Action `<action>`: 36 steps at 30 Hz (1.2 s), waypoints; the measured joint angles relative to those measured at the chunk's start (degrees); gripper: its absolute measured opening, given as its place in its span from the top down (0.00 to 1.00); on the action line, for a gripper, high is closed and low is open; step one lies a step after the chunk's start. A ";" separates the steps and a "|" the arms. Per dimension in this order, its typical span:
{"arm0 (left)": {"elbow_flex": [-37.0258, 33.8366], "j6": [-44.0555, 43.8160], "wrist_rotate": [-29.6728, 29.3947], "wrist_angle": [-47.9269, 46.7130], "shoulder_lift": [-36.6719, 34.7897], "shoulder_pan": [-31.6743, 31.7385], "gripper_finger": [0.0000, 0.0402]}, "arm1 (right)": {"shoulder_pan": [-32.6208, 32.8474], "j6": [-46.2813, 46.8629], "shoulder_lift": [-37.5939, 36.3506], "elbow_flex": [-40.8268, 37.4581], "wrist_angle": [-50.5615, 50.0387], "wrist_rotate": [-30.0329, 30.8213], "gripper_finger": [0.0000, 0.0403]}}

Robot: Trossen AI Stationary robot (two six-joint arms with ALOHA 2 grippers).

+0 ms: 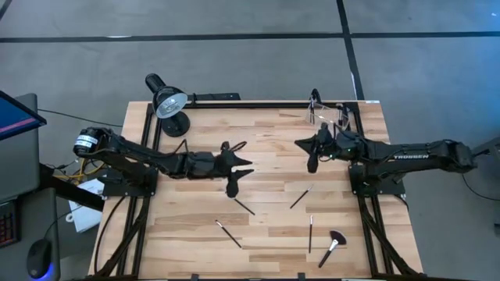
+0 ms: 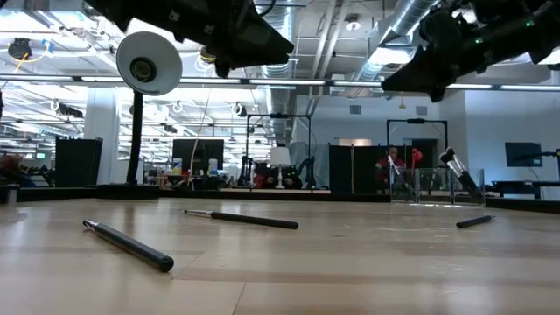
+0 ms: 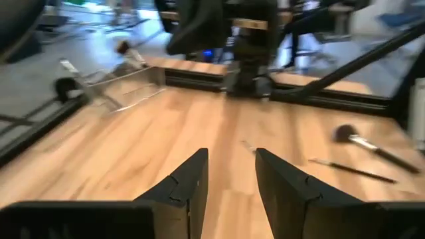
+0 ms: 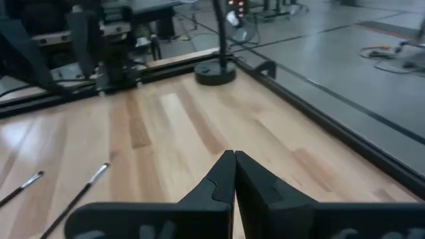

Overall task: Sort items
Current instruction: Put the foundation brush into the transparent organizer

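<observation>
Several slim makeup brushes lie flat on the wooden table: one (image 1: 244,207) near the middle, one (image 1: 229,233) nearer the front, two (image 1: 301,197) (image 1: 310,234) right of centre, and a fan-headed brush (image 1: 332,247) at the front right. A clear container (image 1: 332,113) with brushes in it stands at the far right corner. My left gripper (image 1: 248,164) hovers over the table's middle, open, with nothing between its fingers (image 3: 229,192). My right gripper (image 1: 300,144) hovers right of centre, near the container, shut and holding nothing (image 4: 234,172).
A black desk lamp (image 1: 168,103) stands at the far left corner, its base (image 4: 214,73) on the table. A black frame rail (image 1: 234,104) runs along the far edge. Bare wood lies between the two grippers.
</observation>
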 joint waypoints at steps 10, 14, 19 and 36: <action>5.77 -9.77 -13.08 -15.93 0.00 -8.80 0.70 | 6.20 -4.31 3.11 0.00 1.35 -0.77 1.00; 6.86 -10.23 -16.90 -15.98 0.00 -12.54 0.72 | 9.17 -4.60 4.47 0.00 3.91 -0.77 1.00; 6.87 -12.05 -18.74 -16.07 0.00 -16.12 0.76 | 13.59 1.61 7.84 0.00 6.22 -0.75 1.00; 7.33 -16.88 -20.34 -16.22 4.13 -27.48 0.83 | 30.36 5.49 27.93 17.03 0.45 9.42 1.00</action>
